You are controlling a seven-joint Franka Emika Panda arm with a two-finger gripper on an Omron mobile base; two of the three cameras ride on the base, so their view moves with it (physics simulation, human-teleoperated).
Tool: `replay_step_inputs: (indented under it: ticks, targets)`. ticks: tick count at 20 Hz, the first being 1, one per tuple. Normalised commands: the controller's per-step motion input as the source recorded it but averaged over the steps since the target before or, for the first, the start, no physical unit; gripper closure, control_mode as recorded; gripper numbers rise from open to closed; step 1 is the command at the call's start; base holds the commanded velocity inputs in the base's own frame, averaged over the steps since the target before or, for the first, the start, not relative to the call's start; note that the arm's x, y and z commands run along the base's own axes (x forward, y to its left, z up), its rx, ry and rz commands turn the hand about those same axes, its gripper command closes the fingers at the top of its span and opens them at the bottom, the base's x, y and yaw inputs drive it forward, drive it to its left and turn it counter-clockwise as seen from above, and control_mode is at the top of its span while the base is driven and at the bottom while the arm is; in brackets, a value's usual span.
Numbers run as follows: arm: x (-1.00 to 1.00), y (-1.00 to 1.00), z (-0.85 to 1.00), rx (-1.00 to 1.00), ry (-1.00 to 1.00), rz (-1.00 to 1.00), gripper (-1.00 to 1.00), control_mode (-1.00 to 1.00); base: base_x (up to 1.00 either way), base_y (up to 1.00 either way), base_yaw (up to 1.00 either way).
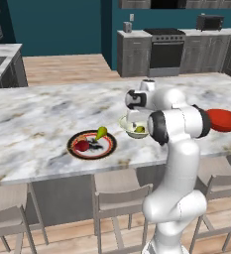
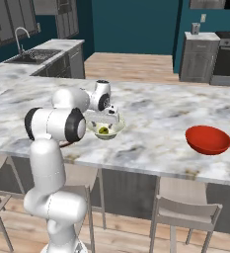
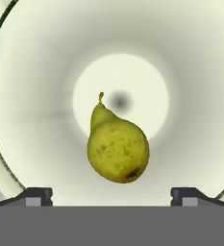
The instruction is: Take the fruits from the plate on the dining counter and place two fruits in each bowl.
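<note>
Gripper [image 3: 111, 197]: hung right above the cream-white bowl, pointing down into it; jaws spread wide, both tips at the bottom of the hand view well apart, gripping nothing.
Yellow-green pear [image 3: 117, 150]: lay loose on the floor of the cream-white bowl, stem up-screen in the hand view, between the tips yet clear of both; glimpsed as a yellow-green spot inside the bowl from both base views.
Cream-white bowl [image 2: 117, 129]: sat on the bench under the hand, partly hidden by the arm's wrist; pale inner wall and bright round bottom seen all around the pear.
Plate [image 1: 108, 147]: flat on the bench, just left of the cream-white bowl in the left base view; black rim, red ring, dark marks at the centre.
Dark red fruit [image 1: 82, 145]: rested on the plate's left side.
Green pear [image 1: 101, 132]: rested at the plate's far edge, leaning, narrow end down.
Red bowl [image 2: 208, 140]: stood on the bench well to the right, apart from the arm; inside looked bare from the right base view.
Bench [image 1: 32, 119]: long white marble top, veined grey and tan, carrying plate and both bowls.
Stools [image 1: 118, 198]: tucked under the bench's near edge.
Oven [image 1: 165, 50]: against the teal back wall, between dark grey cabinets.
</note>
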Motion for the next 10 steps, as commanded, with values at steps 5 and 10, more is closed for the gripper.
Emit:
replay_step_inputs:
  ticks: [5, 10]
  targets:
    - [-0.59, 0.03, 0.65, 0.0, -0.04, 0.03, -1.0, -1.0, 0.0, 0.0, 0.0]
    - [-0.72, 0.39, 0.13, 0.0, -0.04, 0.12, -1.0, -1.0, 0.0, 0.0, 0.0]
